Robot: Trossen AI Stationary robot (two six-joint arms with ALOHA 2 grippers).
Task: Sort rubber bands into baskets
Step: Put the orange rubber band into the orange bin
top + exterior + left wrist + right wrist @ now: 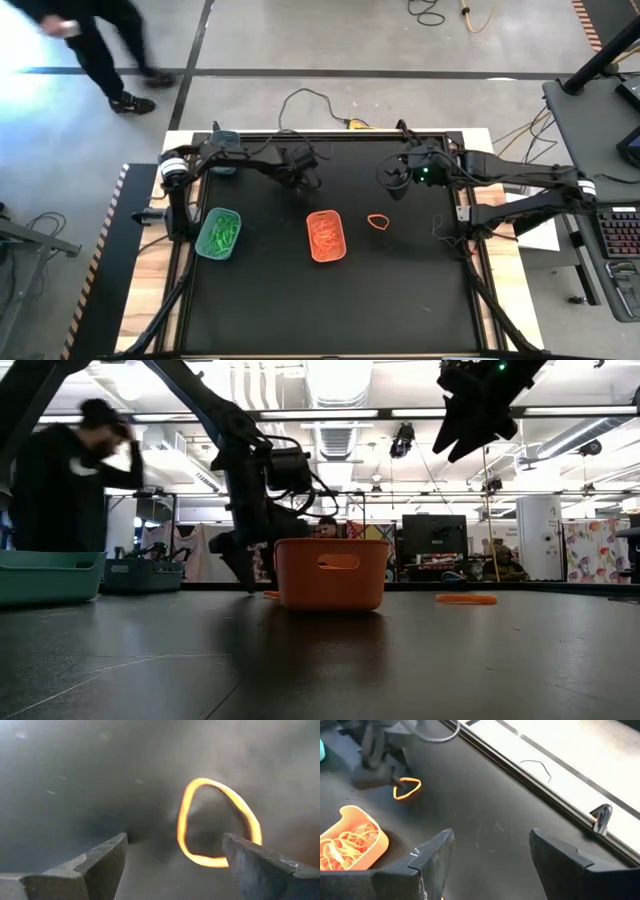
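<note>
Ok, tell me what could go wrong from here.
The left tool stands open over an orange rubber band lying flat and nearer one finger; closing might miss it. Another orange band lies loose beside the orange basket and could be overlooked.

The robot has two dark, near-black arms built of slim links joined by bulkier rounded joint housings. The left arm (pixel 250 160) carries a pale grey-white collar near its base, and thin black cables loop along its links. The right arm (pixel 520 185) has a similar white band close to its base and a small green light glowing at its wrist. The left gripper (pixel 175 865) shows two matte charcoal fingers (pixel 102 862) with flat, wedge-shaped, slightly scuffed faces. The right gripper (pixel 490 865) has matching dark angular fingers (pixel 432 857) with worn, lighter edges.
</note>
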